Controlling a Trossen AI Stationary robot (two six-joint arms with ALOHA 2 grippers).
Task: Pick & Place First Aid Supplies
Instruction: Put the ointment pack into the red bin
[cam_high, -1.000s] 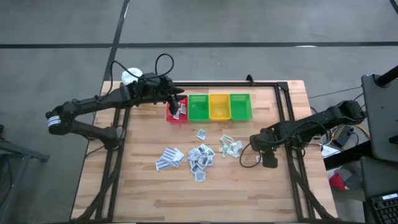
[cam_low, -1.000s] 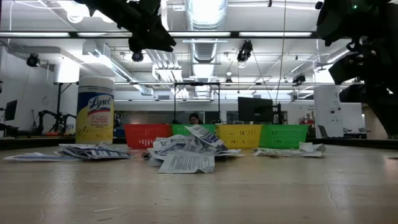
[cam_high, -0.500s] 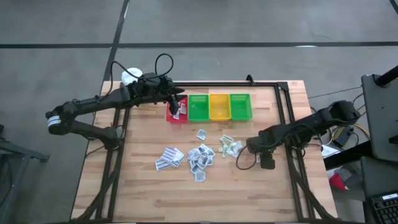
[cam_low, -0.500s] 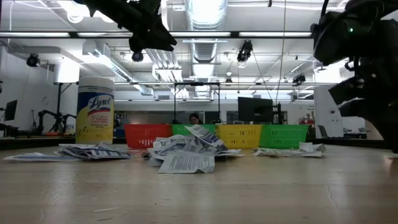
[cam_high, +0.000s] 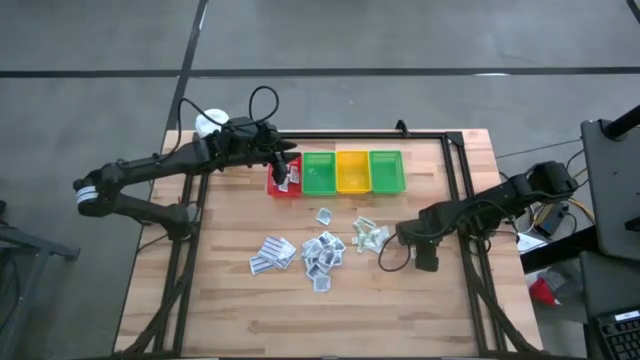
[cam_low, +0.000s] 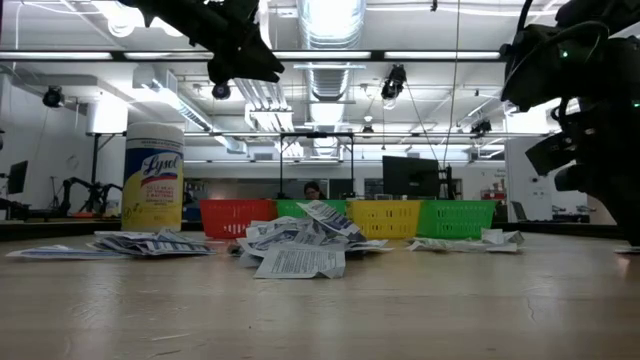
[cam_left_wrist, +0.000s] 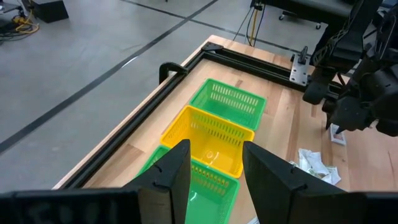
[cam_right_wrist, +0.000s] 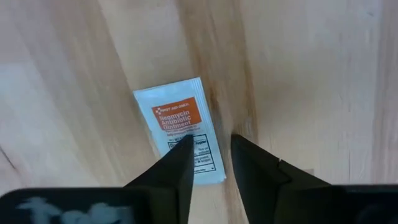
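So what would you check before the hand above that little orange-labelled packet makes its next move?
1. Right hand above the orange-labelled sachet: ok, the sachet's end lies under the fingers.
2. Fingers apart: ok.
3. Sachet lying flat and alone on the table: ok.
4. Sachet centred between the fingers: not ok, it sits toward one finger.
5. Fingertips touching the wood: cannot tell.
6. Left hand out of the way: ok, open and empty over the red bin.

The sachets (cam_high: 322, 249) lie mid-table, in front of the row of bins (cam_high: 352, 171).
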